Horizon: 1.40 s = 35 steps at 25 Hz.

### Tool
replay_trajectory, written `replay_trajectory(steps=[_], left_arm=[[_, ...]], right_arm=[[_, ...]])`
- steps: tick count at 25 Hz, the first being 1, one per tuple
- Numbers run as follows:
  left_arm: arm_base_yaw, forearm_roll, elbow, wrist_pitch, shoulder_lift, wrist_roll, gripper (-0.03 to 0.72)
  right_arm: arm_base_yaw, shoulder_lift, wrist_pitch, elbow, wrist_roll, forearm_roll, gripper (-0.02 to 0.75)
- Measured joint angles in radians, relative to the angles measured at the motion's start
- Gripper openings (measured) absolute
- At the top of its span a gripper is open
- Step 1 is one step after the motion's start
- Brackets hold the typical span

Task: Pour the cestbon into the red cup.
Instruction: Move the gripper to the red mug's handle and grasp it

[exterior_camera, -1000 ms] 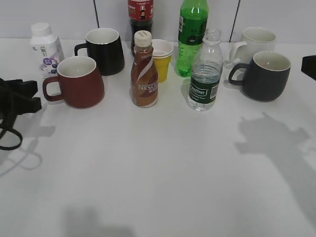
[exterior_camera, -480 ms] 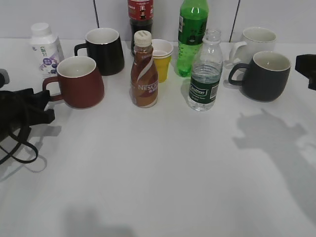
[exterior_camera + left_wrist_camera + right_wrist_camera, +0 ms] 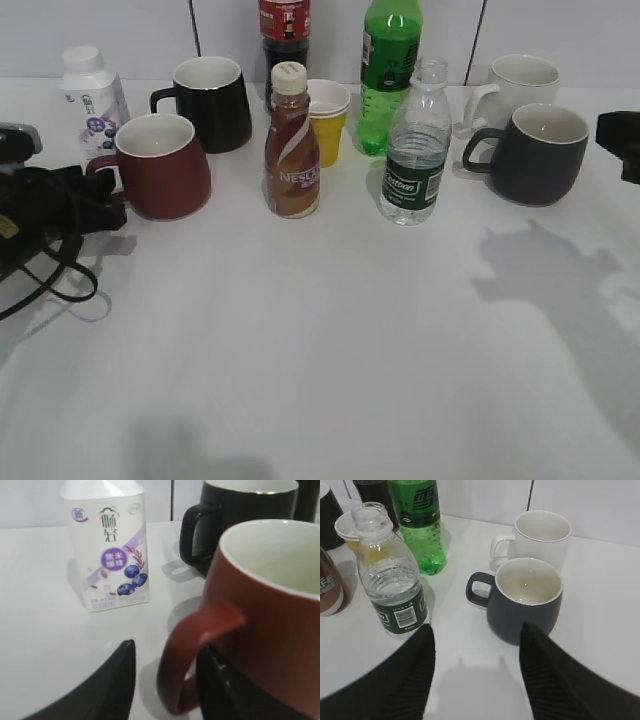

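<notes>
While cestbon stands upright, mouth up | left gripper spread astride red cup handle | right gripper spread, empty

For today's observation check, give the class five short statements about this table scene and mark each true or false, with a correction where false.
1. The water bottle has no cap. True.
2. The red cup lies on its side. False: it stands upright, handle toward the left end effector.
3. The left end effector's fingers sit either side of the red cup's handle. True.
4. The right end effector is gripping the water bottle. False: it is open and apart from the bottle.
5. The Nescafe bottle stands between the red cup and the water bottle. True.
</notes>
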Motion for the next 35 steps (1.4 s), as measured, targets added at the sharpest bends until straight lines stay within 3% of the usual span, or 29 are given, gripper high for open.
replay_trajectory(steps=[9,24,28,33,35], left_arm=[[0.006,0.004,-0.087,0.125,0.004,0.002,0.309],[0.023,0.023,-0.207,0.128,0.101,0.026,0.304],[0.024,0.055,-0.246,0.132,0.128,0.026,0.227],[0.025,0.102,-0.274,0.128,0.148,0.031,0.075],[0.025,0.105,-0.275,0.127,0.15,0.033,0.054]], right_arm=[[0.0,0.0,-0.002,0.0,0.0,-0.004,0.41],[0.0,0.0,-0.003,0.0,0.0,-0.005,0.41],[0.0,0.0,-0.003,0.0,0.0,-0.005,0.41],[0.0,0.0,-0.003,0.0,0.0,-0.005,0.407],[0.0,0.0,-0.003,0.0,0.0,-0.005,0.407]])
